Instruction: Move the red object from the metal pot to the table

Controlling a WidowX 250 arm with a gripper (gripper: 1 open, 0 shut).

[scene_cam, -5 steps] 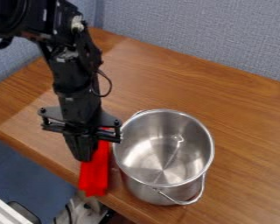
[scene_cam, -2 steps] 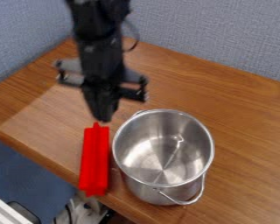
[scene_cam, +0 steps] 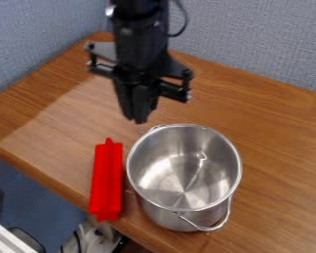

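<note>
Red plastic, long and narrow, the red object (scene_cam: 108,178) lies flat on the wood-grain bench (scene_cam: 55,99), just beside the left wall of the metal pot (scene_cam: 185,174) and near the bench's front edge. The pot, a shiny steel vessel with tall straight sides, stands upright close to the same edge, its thin wire handle hanging down at the front. Nothing shows inside it but its own polished floor. Above and behind both, the black robot arm points its pincer (scene_cam: 138,111) straight down over bare wood, clear of the bar and of the pot's rim. The dark fingers carry nothing; whether they are spread or pressed together cannot be told from this view. A blue-grey wall backs the scene.
</note>
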